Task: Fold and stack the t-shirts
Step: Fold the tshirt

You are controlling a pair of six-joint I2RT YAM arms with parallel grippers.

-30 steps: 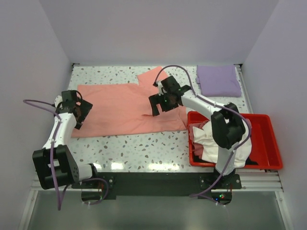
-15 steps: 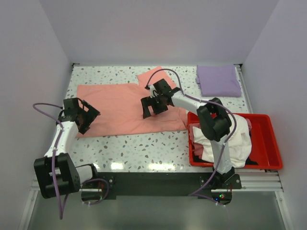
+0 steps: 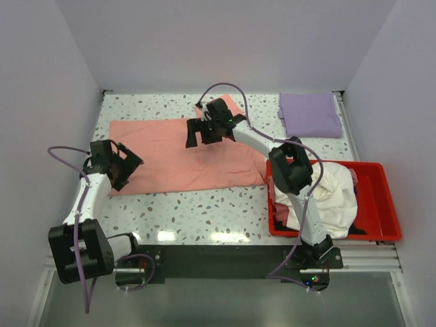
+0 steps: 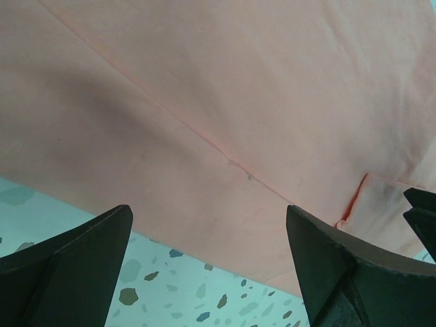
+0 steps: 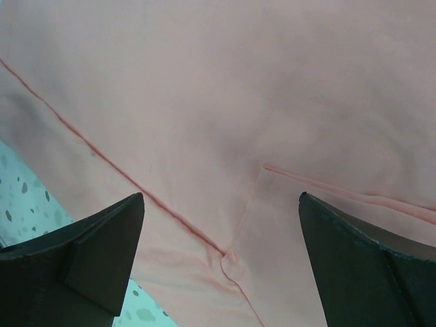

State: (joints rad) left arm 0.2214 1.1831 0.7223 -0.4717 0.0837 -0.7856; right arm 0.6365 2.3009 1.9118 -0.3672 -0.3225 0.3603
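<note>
Looking limp and light, the salmon-pink tee (image 3: 178,153) wants pinching along its edges; left gripper (image 4: 208,212) and right gripper (image 5: 221,197) gape empty.

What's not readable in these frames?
- Top view: the right gripper covers part of the far sleeve of the pink shirt.
- Top view: the white shirt and right arm hide what lies deeper in the red bin.
- Wrist views: shirt outline cut off by frame edges; gripper height above cloth unclear.
</note>
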